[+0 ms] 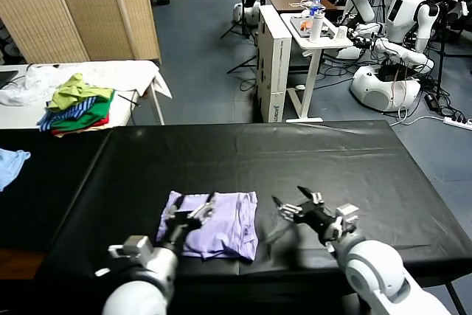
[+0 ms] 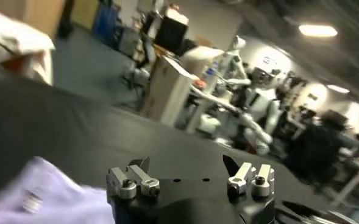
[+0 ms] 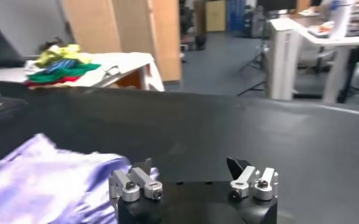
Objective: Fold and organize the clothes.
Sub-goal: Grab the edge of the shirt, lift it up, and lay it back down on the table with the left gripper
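Sitting folded on the black table (image 1: pixel 310 160) near the front edge: pale lavender T-shirt (image 1: pixel 221 226); left gripper (image 1: pixel 193 215) hovering right over its left part, fingers spread wide, nothing held; right gripper (image 1: pixel 291 215) just beside the shirt's right edge, over bare tabletop, also spread wide and empty; heap of green and striped garments (image 1: pixel 77 105) well apart on a white side table (image 1: pixel 133 79).

No readable text, labels, brands or numbers in any view. T-shirt (image 1: pixel 212 224) has a small tag-like patch in the left wrist view, too blurred to read. Cardboard box (image 1: pixel 273 60) beyond the desk (image 1: pixel 310 160) has dark marks low on its side, too small to read.
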Motion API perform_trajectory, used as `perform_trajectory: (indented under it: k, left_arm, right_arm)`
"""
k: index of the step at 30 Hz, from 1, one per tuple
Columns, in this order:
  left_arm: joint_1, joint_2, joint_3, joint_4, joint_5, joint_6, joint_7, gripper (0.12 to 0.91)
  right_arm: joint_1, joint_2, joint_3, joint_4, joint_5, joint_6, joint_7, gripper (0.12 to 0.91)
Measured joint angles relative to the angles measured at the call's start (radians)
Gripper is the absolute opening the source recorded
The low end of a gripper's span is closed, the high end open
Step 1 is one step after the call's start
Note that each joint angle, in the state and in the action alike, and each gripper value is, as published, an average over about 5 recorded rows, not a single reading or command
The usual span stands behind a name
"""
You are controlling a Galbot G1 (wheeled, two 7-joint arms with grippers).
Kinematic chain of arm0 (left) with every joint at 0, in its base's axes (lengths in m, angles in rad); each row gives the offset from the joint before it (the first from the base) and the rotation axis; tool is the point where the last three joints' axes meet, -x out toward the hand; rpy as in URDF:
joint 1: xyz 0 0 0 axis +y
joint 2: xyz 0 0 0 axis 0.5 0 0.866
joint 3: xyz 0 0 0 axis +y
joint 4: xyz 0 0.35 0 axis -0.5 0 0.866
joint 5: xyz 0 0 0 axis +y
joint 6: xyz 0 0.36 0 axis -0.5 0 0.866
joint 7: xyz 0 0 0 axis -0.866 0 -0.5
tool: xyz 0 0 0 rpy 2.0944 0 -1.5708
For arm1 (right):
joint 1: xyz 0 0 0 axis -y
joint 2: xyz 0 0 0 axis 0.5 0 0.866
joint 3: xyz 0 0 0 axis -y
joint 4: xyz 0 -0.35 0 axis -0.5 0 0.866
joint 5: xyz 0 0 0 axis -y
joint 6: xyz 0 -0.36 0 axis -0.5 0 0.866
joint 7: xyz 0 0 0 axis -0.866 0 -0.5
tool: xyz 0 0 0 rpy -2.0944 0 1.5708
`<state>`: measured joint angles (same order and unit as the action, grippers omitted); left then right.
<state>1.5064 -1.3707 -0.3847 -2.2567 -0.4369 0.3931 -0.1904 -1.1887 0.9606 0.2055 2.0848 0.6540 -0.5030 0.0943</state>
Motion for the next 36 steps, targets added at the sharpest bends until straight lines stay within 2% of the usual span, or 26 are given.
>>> perform_trajectory:
  k: [7,13,16,26,29,33,36]
  left_arm:
    - [0.028,0.018,-0.061,0.012,0.042,-0.014,0.001,0.907]
    - [0.047,0.024,-0.086,0.019,0.067,-0.019,0.001,0.907]
    - [0.054,0.025,-0.09,0.021,0.073,-0.021,0.001,0.907]
    - [0.068,0.023,-0.105,0.023,0.081,-0.025,0.001,0.907]
    - [0.07,0.021,-0.11,0.026,0.084,-0.028,0.001,0.907]
    - [0.068,0.016,-0.112,0.036,0.087,-0.033,0.002,0.907]
    - [0.067,0.014,-0.117,0.044,0.089,-0.038,0.014,0.907]
  right_arm:
    - [0.108,0.062,-0.13,-0.066,-0.011,-0.001,0.015,0.907]
    - [0.148,0.121,-0.183,-0.127,0.002,-0.007,0.016,0.893]
    - [0.147,0.136,-0.189,-0.149,0.01,-0.008,0.017,0.782]
    - [0.119,0.159,-0.171,-0.161,0.002,-0.007,0.026,0.202]
    - [0.103,0.149,-0.16,-0.146,-0.025,-0.031,0.037,0.139]
    - [0.095,0.145,-0.155,-0.152,-0.059,-0.049,0.038,0.14]
    - [0.096,0.152,-0.147,-0.16,-0.063,-0.037,0.024,0.176]
